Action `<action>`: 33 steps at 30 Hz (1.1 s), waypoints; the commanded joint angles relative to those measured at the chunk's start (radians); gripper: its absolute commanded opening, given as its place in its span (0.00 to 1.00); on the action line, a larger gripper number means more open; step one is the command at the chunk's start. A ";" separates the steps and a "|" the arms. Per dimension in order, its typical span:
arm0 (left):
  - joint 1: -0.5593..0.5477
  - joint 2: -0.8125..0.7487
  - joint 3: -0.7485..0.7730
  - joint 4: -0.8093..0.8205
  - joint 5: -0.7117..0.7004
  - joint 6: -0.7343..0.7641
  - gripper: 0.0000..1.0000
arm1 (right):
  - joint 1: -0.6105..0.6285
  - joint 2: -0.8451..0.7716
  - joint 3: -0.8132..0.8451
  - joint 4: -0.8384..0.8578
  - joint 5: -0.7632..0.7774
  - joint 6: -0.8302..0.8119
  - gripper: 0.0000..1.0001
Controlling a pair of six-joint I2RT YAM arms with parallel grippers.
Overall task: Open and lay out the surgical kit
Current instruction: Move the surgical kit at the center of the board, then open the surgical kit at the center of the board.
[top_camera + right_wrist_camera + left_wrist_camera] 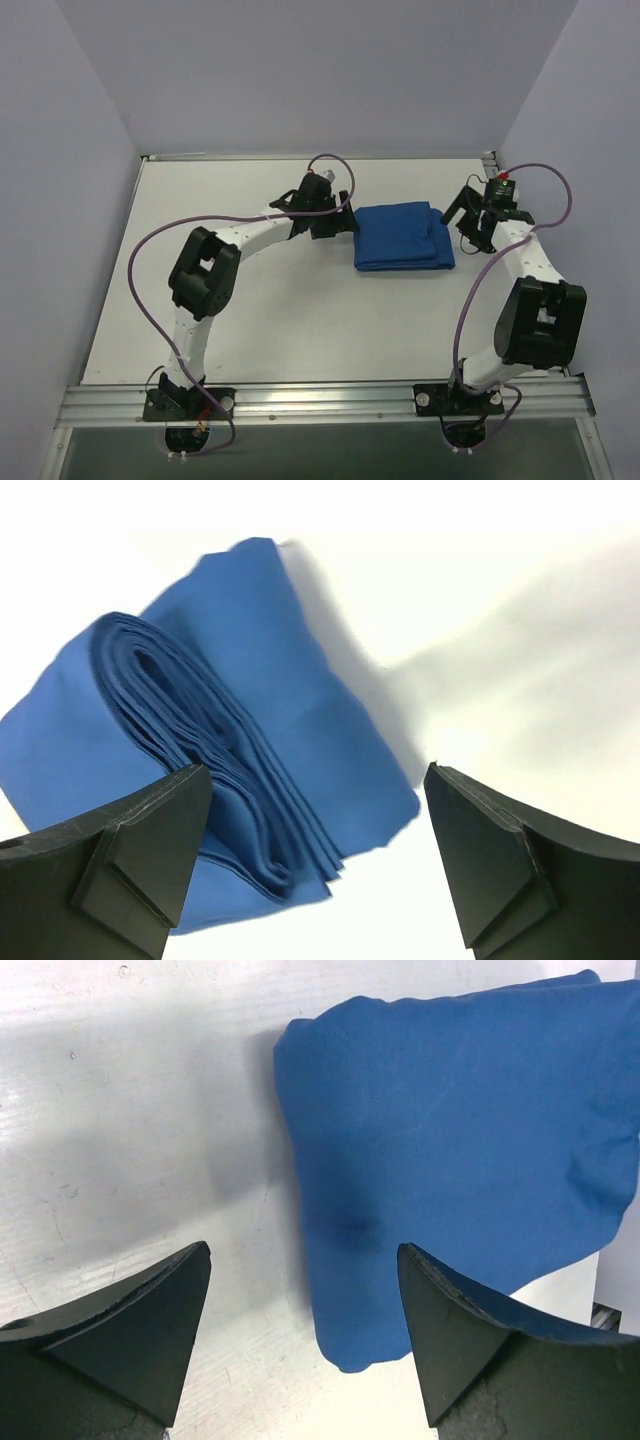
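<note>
The folded kit (pixel 403 236) lies on the tabletop (pixel 250 320), long side left to right, between the left fingers (pixel 344 214) and right fingers (pixel 468 222), both wide open, empty and just beside its ends.

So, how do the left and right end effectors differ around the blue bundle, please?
The left end effector sits at the blue bundle's left edge, facing smooth cloth; the right end effector sits off its right edge, facing stacked folds. Both are open and hold nothing.
</note>
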 commanded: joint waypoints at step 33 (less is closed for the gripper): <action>-0.015 -0.176 -0.105 0.067 0.062 -0.039 0.85 | 0.021 -0.076 -0.209 0.065 -0.259 -0.055 0.91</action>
